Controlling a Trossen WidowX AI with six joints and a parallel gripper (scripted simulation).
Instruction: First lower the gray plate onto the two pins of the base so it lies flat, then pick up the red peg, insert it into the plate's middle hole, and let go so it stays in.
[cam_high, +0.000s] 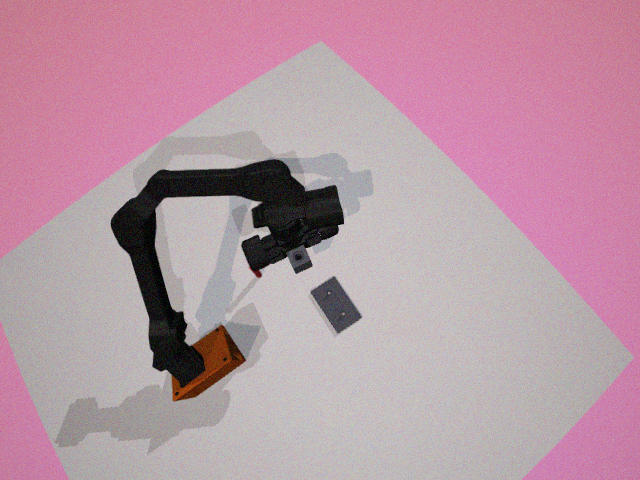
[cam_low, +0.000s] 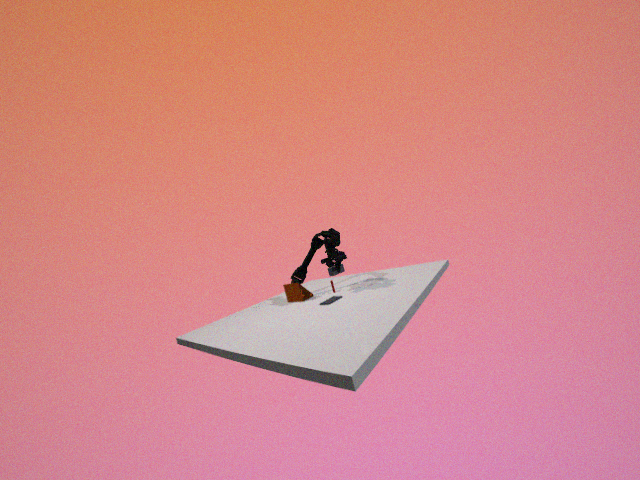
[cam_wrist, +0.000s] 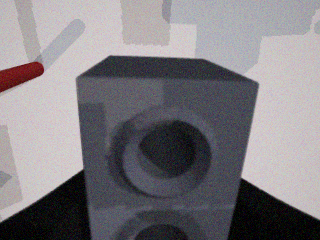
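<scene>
- Closest, wrist cam: gray plate (cam_high: 301, 265) (cam_low: 336, 270) (cam_wrist: 95, 155) clamped btwn the fingers of the gripper (cam_high: 293, 244) (cam_low: 334, 263) (cam_wrist: 154, 166); one round hole in full view, 2nd cut off at the bottom edge.
- Plate's up off the white table (cam_high: 439, 310) (cam_low: 310, 330), not on the pins.
- Red peg (cam_high: 257, 272) (cam_low: 332, 286) (cam_wrist: 20, 76) stands approx. upright on the table, near the base, apart from the plate; top cam shows just its end, rest hidden under gripper.
- Dark gray base (cam_high: 336, 304) (cam_low: 330, 300) lies flat, w/ two small pins (cam_high: 328, 293) exposed.
- Further back, ext. view: orange wedge block (cam_high: 214, 351) (cam_low: 297, 292) under the black arm's (cam_high: 201, 183) (cam_low: 309, 255) foot.
</scene>
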